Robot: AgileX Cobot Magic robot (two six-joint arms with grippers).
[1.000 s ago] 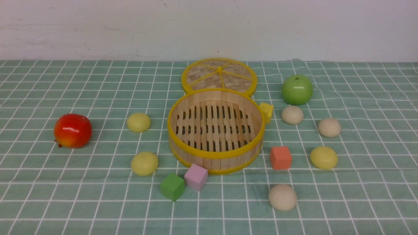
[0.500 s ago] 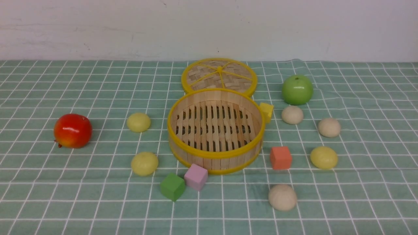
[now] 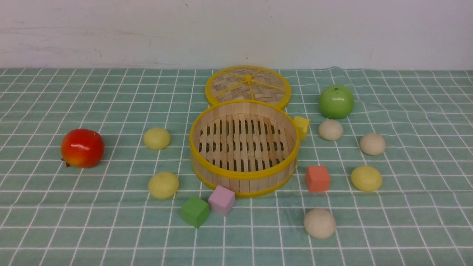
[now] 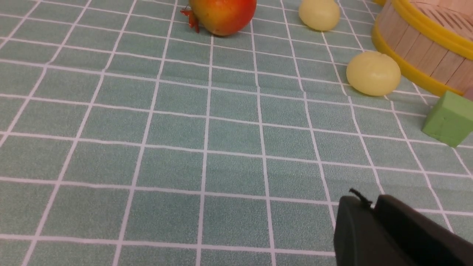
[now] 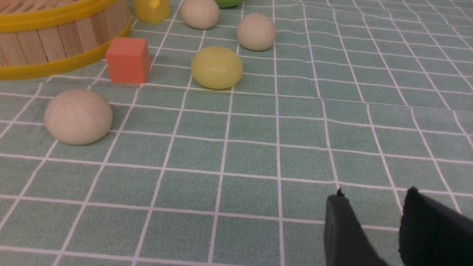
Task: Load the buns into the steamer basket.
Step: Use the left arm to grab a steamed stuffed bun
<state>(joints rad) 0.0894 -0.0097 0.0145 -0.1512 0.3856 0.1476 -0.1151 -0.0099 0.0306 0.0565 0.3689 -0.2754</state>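
Nearest to us, the two grippers show only in their wrist views, over the green checked tablecloth [image 3: 74, 221]. The left gripper [image 4: 373, 207] has its dark fingers close together with no gap we can make out, but we cannot tell whether they truly touch. The right gripper [image 5: 375, 201] has its fingers spread, with bare cloth between them and nothing held. Next comes the nearest beige bun [image 3: 319, 223], then a green cube [image 3: 194, 211] just beside a pink cube [image 3: 221, 200], which sits against the front wall of the steamer basket [image 3: 251, 183]. The basket stands at the middle, and we see nothing on its slatted floor. To its left lie the near yellow bun [image 3: 163, 184] and the far yellow bun [image 3: 156, 138], with a red fruit [image 3: 82, 147] well out to the left. To its right lie an orange cube [image 3: 317, 178], the right yellow bun [image 3: 366, 178], the rightmost beige bun [image 3: 372, 143] and the inner beige bun [image 3: 330, 130]. A yellow cube [image 3: 302, 125] sits by the basket's rim. Farthest away are the green apple [image 3: 336, 101] and the woven lid [image 3: 247, 87], which lies behind the basket.
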